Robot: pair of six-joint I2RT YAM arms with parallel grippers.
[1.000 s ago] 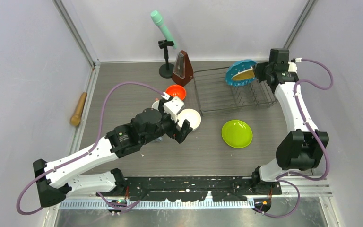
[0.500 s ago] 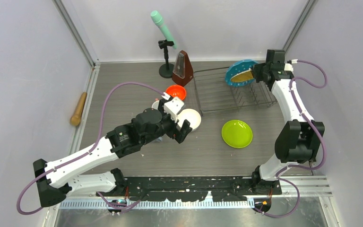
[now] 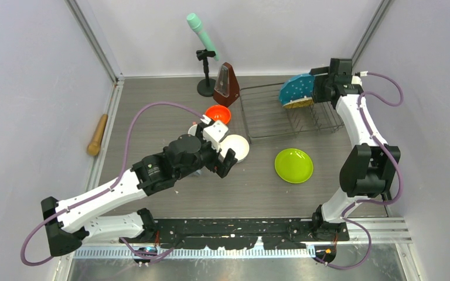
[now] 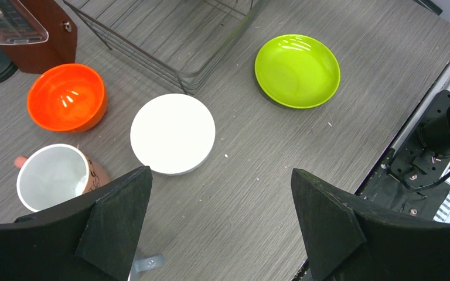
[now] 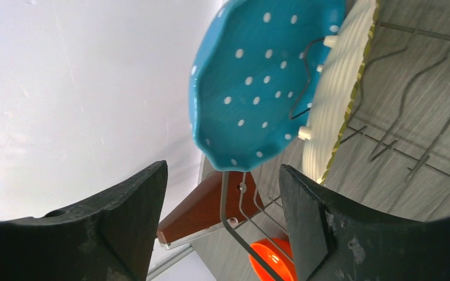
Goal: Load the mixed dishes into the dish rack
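Overhead we only get the layout. The right gripper [image 3: 315, 89] is up at the far end of the rack [image 3: 269, 117] with the teal plate [image 3: 295, 89] just in front of its jaws. The left gripper [image 3: 222, 149] hangs over the cluster of dishes. From up there we can't tell how either pair of jaws stands.

The wrist cams sort that out. On the right wrist the jaws are spread wide with nothing between them. The teal plate stands on edge in the rack just ahead, a rack wire crossing its face. A cream ribbed disc [image 5: 334, 99] touches it on the side toward that view's right-hand finger, and we can't tell if it's a separate plate. Past the gap between the fingers we see the metronome [image 5: 202, 213] and a sliver of orange bowl [image 5: 272, 263].

On the left wrist the jaws are also released, gripping nothing. The white bowl [image 4: 173, 133] sits just ahead, and the mug [image 4: 53, 175] is right beside that view's left-hand finger. The lime plate [image 4: 297, 70] is further ahead toward the other finger. All of them are on the table [image 4: 258, 175], outside the rack.
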